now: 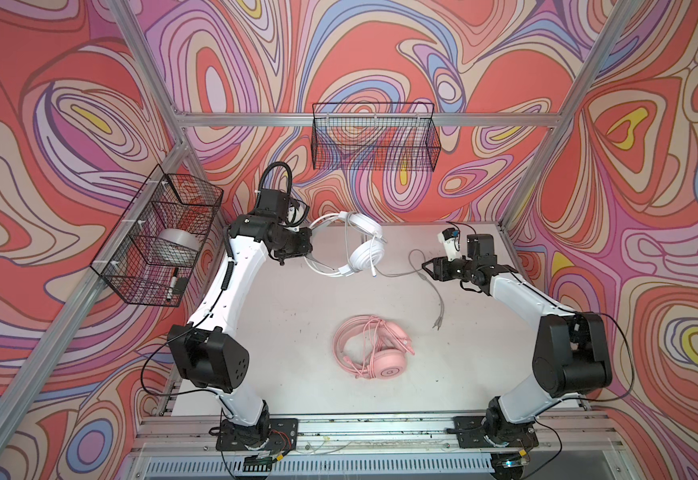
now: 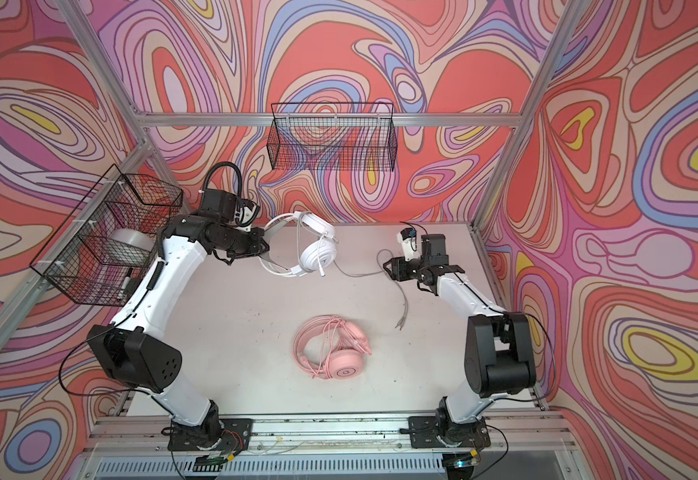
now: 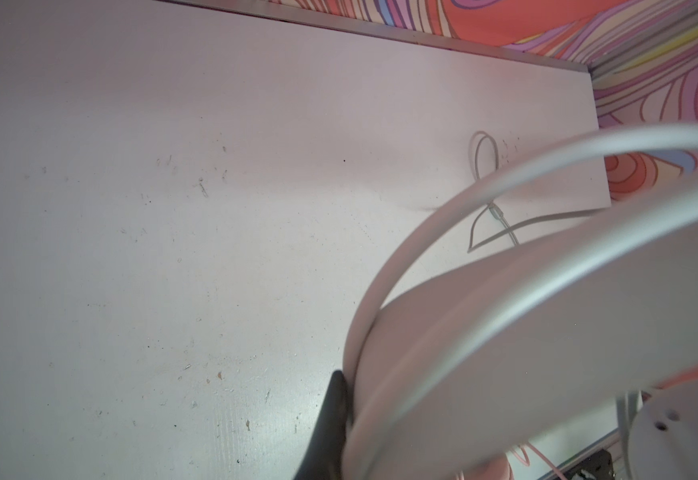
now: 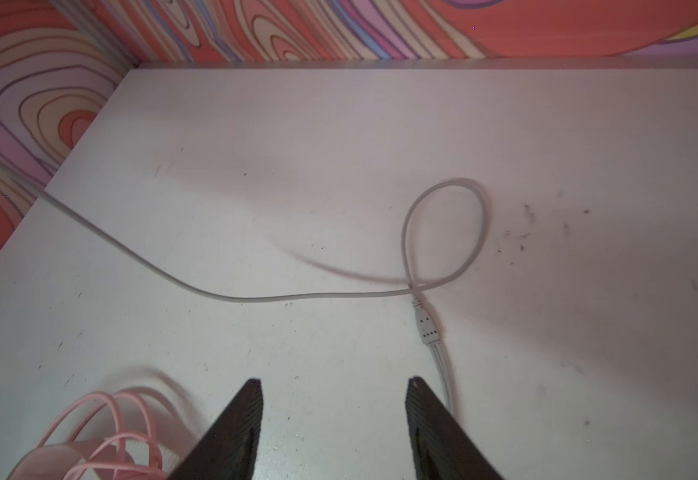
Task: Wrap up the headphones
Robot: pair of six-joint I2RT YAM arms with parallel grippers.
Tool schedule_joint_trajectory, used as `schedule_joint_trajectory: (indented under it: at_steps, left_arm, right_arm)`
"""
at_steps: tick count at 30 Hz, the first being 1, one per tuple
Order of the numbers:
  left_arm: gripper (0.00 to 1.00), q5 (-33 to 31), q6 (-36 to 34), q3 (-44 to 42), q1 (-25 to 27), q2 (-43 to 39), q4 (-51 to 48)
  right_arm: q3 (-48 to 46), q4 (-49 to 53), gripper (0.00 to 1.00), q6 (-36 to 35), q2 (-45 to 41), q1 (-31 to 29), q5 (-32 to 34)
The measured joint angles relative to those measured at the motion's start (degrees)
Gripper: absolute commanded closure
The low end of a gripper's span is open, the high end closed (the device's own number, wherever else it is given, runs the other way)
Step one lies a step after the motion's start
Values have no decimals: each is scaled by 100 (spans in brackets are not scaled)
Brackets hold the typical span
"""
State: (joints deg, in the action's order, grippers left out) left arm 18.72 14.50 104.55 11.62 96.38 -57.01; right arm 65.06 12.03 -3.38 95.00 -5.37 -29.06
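Observation:
The white headphones [image 1: 366,253] [image 2: 318,253] hang lifted at the back of the table, headband up. My left gripper [image 1: 308,245] [image 3: 351,415] is shut on the headband, which fills the left wrist view; only one dark finger [image 3: 332,415] shows there. Their grey-white cable [image 1: 401,272] [image 4: 256,298] trails right along the table, makes a small loop and ends in plugs [image 1: 436,324]. My right gripper [image 1: 426,268] [image 4: 335,380] is open well above the table with nothing between its fingers, and the cable splitter [image 4: 425,324] lies beside it. The pink headphones [image 1: 372,349] [image 2: 332,353] lie at table centre with their pink cable coiled on them.
A black wire basket [image 1: 374,137] hangs on the back wall. Another wire basket [image 1: 160,237] on the left wall holds a tape roll [image 1: 177,245] and a marker [image 1: 172,284]. The white table [image 1: 281,324] is walled in by patterned panels and aluminium posts.

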Motion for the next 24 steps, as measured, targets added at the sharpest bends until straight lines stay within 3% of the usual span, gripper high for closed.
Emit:
schedule_joint_trajectory:
  at_steps: [5,11,24]
  left_arm:
    - [100,120,-365,177,271,4,-155]
    - [100,101,-446,177,286,4,-284]
    - [100,138,-446,197,286,4,-343]
  right_arm:
    - [297,-120,34,-787,538,-343,-459]
    - [-332,-1038,28,-1644,518,-555,-1143]
    - [455,-1207,29,-2608,1646,-756,-1246]
